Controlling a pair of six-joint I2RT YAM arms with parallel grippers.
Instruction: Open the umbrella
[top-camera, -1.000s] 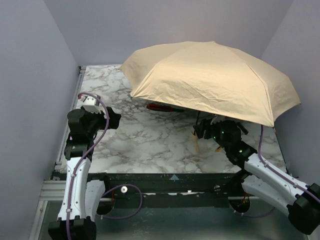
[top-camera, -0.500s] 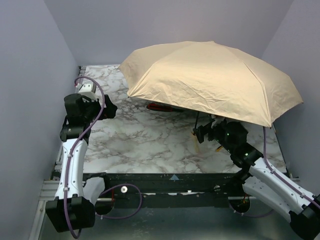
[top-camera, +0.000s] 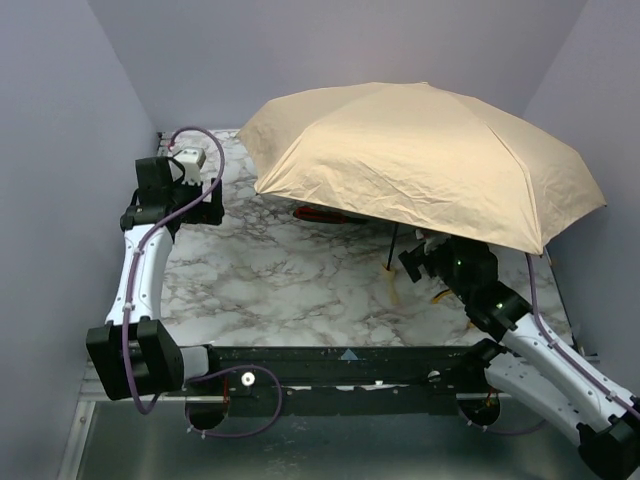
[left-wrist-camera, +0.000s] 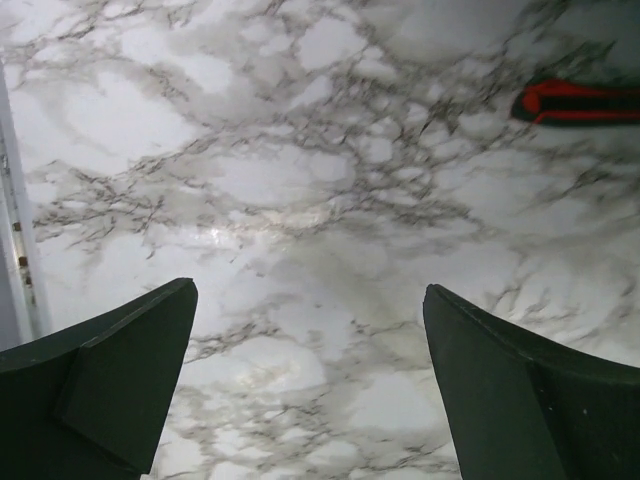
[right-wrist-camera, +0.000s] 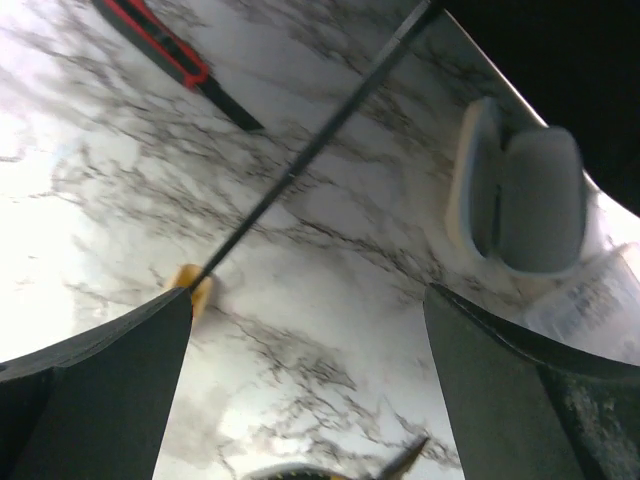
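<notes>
R gripper (right-wrist-camera: 308, 300), lower right of top view, had jaws wide apart w/ nothing held. L gripper (left-wrist-camera: 310, 290), mid-left, was likewise spread & empty above white-grey marble tabletop (top-camera: 280, 280). Tan fabric folding umbrella (top-camera: 430, 160) stood open at upper right, thin black shaft (right-wrist-camera: 300, 165) slanting down to small beige handle (right-wrist-camera: 197, 288) at the marble. Red-handled flat cutter (top-camera: 320, 214) lay beneath canopy's edge.

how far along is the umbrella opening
Done: the umbrella is fully spread, its shaft slanting down to the handle on the table. In hand: nothing. The left gripper is open over bare marble, and the right gripper is open beside the handle, not gripping it. Left: probably nothing but pulling the arms back.
</notes>
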